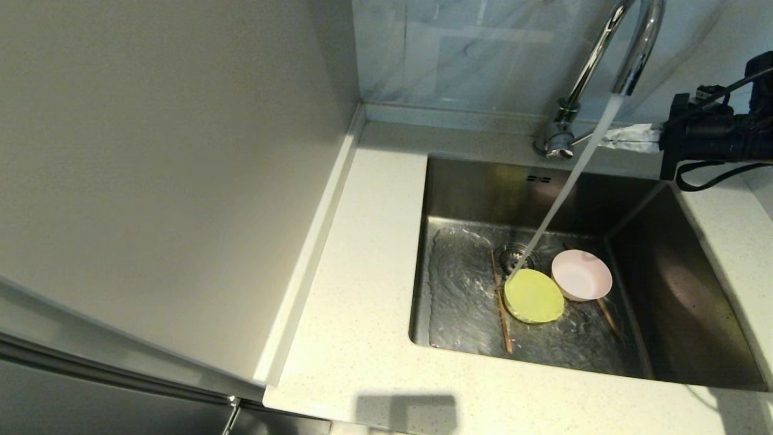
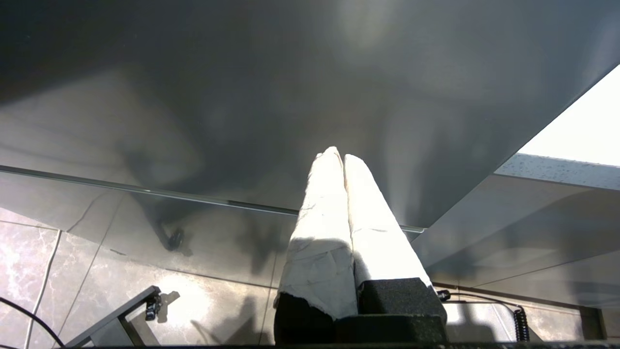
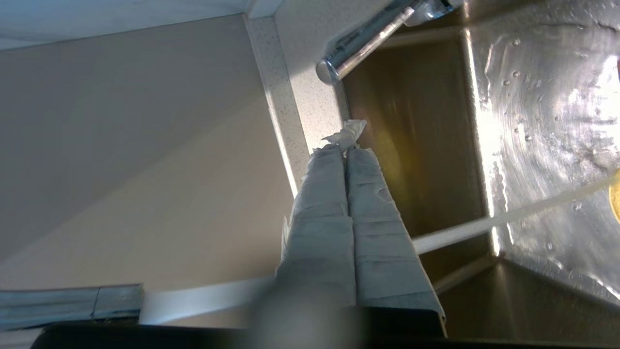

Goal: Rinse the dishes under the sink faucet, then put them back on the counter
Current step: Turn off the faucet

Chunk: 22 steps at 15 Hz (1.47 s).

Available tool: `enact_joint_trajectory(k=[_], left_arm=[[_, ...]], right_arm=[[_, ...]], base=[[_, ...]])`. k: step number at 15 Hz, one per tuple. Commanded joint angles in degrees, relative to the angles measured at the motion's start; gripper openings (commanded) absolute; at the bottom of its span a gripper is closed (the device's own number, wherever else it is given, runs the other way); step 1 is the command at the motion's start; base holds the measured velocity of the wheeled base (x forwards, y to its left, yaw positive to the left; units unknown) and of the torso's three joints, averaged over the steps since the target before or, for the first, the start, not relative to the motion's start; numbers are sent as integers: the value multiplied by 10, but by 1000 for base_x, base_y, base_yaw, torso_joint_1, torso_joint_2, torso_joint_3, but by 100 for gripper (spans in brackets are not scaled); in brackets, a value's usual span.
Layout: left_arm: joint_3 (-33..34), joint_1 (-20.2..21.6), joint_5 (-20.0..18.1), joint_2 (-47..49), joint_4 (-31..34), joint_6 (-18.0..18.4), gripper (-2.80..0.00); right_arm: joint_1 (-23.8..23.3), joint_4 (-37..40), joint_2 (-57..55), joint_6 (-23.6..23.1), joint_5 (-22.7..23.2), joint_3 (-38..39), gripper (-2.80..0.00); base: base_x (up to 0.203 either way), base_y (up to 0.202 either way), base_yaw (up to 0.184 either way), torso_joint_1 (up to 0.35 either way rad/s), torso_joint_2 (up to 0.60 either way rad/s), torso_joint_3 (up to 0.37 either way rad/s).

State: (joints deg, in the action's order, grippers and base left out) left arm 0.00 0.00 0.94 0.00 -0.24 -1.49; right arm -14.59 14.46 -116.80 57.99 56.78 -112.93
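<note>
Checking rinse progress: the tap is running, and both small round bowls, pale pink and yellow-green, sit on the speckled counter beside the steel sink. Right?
Not quite. The head view shows the pale pink bowl and yellow-green bowl inside the steel sink, not on the counter. The tap is running.

No writing, label, brand, number or sign can be read on anything in these views.
</note>
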Motion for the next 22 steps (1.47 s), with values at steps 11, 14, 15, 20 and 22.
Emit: enact_joint_trajectory(k=[11, 14, 15, 20, 22], left_arm=[[0, 0, 0, -2, 0, 0, -280], [0, 0, 0, -2, 0, 0, -280], [0, 0, 0, -2, 0, 0, -280], [0, 0, 0, -2, 0, 0, -280], [0, 0, 0, -2, 0, 0, -280]], right_arm=[[10, -122, -23, 54, -1, -1, -280], [10, -170, -36, 55, -2, -1, -280], [10, -177, -40, 54, -2, -1, -280], [9, -186, -47, 54, -2, -3, -280], [9, -193, -47, 54, -3, -3, -280]], base=[[0, 0, 0, 0, 0, 0], [0, 0, 0, 0, 0, 0], [0, 0, 0, 0, 0, 0], [0, 0, 0, 0, 0, 0], [0, 0, 0, 0, 0, 0]])
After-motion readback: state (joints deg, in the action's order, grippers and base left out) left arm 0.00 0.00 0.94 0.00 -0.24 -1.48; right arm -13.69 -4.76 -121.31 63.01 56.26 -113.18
